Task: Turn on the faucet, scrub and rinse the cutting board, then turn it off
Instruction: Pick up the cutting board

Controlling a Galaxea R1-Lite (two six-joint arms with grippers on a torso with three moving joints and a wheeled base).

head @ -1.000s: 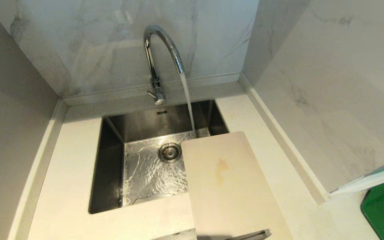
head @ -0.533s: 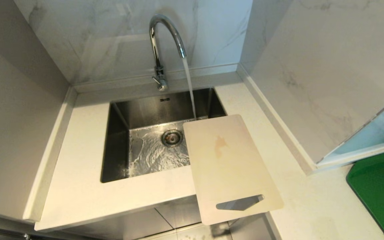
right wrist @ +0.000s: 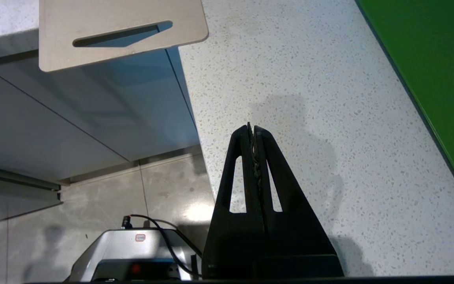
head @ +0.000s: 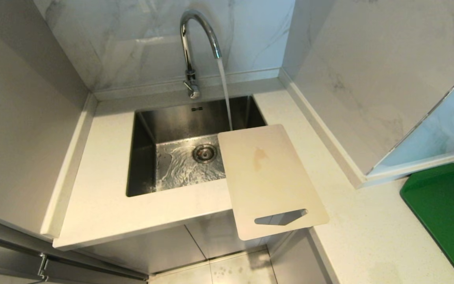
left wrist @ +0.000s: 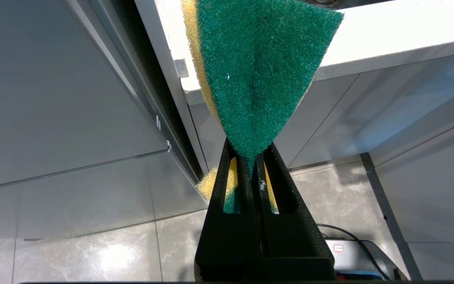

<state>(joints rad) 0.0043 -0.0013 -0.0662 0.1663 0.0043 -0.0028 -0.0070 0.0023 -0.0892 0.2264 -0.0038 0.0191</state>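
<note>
black slotted end effector [right wrist: 253, 128], silver base [right wrist: 132, 256]

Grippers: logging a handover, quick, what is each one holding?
Left gripper: shut on the sponge.
Right gripper: shut, holding nothing.

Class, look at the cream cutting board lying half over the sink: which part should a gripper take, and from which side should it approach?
Probably the slotted near end of the cutting board. That end juts past the counter edge with open air beneath, so jaws could close above and below it, approaching from the robot's side. The right gripper, shut and empty over the counter, is nearest; the left gripper holds the sponge.
</note>
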